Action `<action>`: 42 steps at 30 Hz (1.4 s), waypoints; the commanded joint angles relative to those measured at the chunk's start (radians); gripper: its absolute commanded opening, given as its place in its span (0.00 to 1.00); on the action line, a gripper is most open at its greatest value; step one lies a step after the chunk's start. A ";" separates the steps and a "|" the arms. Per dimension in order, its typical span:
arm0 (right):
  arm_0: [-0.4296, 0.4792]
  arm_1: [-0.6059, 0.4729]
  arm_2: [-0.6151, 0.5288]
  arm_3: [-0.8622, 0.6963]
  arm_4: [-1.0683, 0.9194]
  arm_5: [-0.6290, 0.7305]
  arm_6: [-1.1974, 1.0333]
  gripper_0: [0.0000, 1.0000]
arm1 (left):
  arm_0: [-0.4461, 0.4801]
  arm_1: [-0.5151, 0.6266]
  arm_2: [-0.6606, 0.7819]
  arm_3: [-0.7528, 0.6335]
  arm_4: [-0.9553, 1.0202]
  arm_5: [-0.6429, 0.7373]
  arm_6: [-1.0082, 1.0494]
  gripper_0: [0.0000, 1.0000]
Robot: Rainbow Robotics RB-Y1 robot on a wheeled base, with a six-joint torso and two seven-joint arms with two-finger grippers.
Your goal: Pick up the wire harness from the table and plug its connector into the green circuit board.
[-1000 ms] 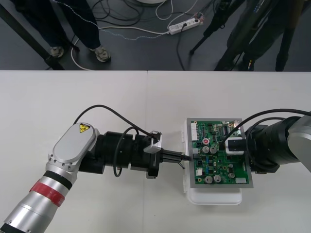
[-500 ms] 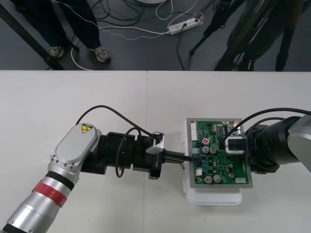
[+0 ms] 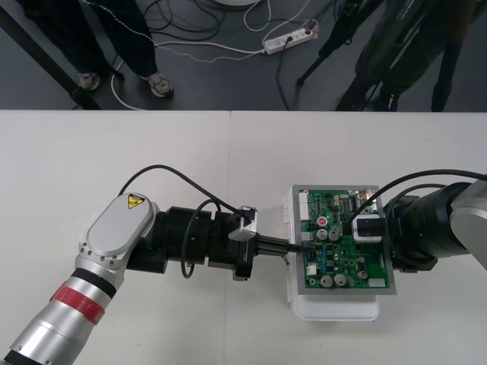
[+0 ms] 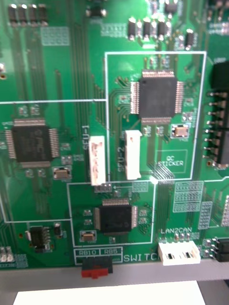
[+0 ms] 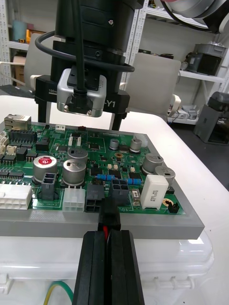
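The green circuit board (image 3: 344, 262) sits on its white base (image 3: 335, 309) at the right of the table. My left gripper (image 3: 292, 247) reaches in level at the board's left edge. In the left wrist view it (image 5: 109, 234) is shut on the harness's black plug (image 5: 109, 213), with a red wire showing between the fingers. The plug's tip is at the black headers (image 5: 95, 204) on the board's (image 5: 119, 164) near edge; whether it is seated I cannot tell. A green wire (image 5: 57, 288) hangs below. My right gripper (image 3: 364, 228) is down at the table just beyond the board's right edge, its fingers (image 5: 42, 108) wide apart.
The right wrist view looks straight down at the board (image 4: 62, 71) with chips and white connectors (image 4: 97, 160). Tall capacitors (image 5: 75, 170) and a white relay (image 5: 151, 190) stand close behind the plug. Bare table (image 3: 152, 152) lies left of and behind the board.
My left gripper has crept slightly right, bringing the plug closer against the board's left edge. The right arm has stayed still.
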 commanded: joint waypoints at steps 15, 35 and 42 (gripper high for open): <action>-0.026 0.010 0.014 -0.036 -0.015 -0.005 0.082 1.00 | 0.010 -0.020 -0.002 -0.013 -0.002 0.048 -0.053 0.00; -0.026 0.010 0.015 -0.034 -0.006 -0.005 0.079 1.00 | 0.011 -0.020 0.001 -0.011 0.001 0.065 -0.041 0.00; -0.026 0.010 0.014 -0.034 -0.006 -0.005 0.078 1.00 | 0.010 -0.022 -0.001 -0.013 0.003 0.068 -0.042 0.00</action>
